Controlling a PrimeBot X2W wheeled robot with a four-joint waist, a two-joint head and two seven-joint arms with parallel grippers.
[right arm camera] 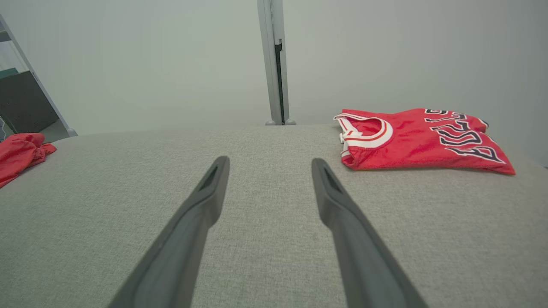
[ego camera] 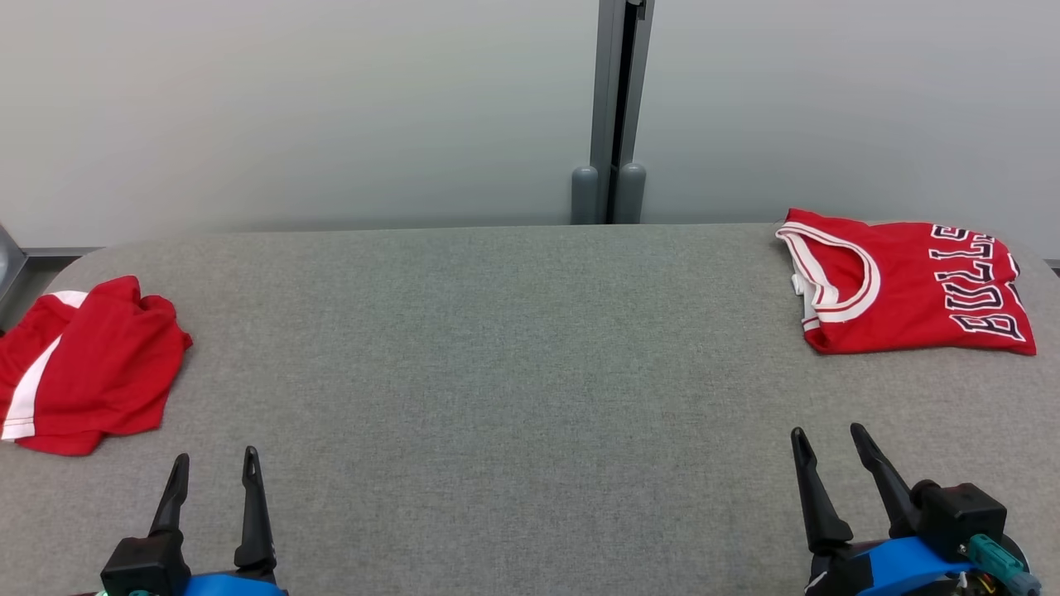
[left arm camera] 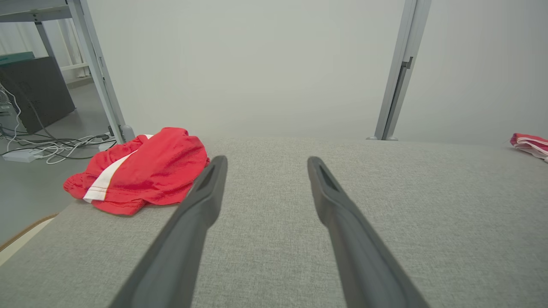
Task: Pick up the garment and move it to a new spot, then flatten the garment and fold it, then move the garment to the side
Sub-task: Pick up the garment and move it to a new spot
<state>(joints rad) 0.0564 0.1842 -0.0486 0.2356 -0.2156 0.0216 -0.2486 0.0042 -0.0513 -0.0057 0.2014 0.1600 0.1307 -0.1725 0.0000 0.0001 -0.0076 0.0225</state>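
Note:
A crumpled red garment point(ego camera: 91, 364) with a white stripe lies at the table's left edge, also seen in the left wrist view point(left arm camera: 145, 175) and at the far left of the right wrist view point(right arm camera: 19, 149). My left gripper point(ego camera: 215, 455) stands open near the front edge, to the right of and nearer than that garment, empty point(left arm camera: 266, 160). My right gripper point(ego camera: 827, 430) is open and empty too point(right arm camera: 269, 160), in front of a folded red jersey point(ego camera: 907, 285) with dark lettering at the back right point(right arm camera: 419, 139).
The table point(ego camera: 497, 372) is covered in grey fabric with rounded far corners. A pale wall with a grey post point(ego camera: 613, 108) stands right behind it. Off the left edge are a metal frame leg point(left arm camera: 98, 72) and cables point(left arm camera: 47, 147) on the floor.

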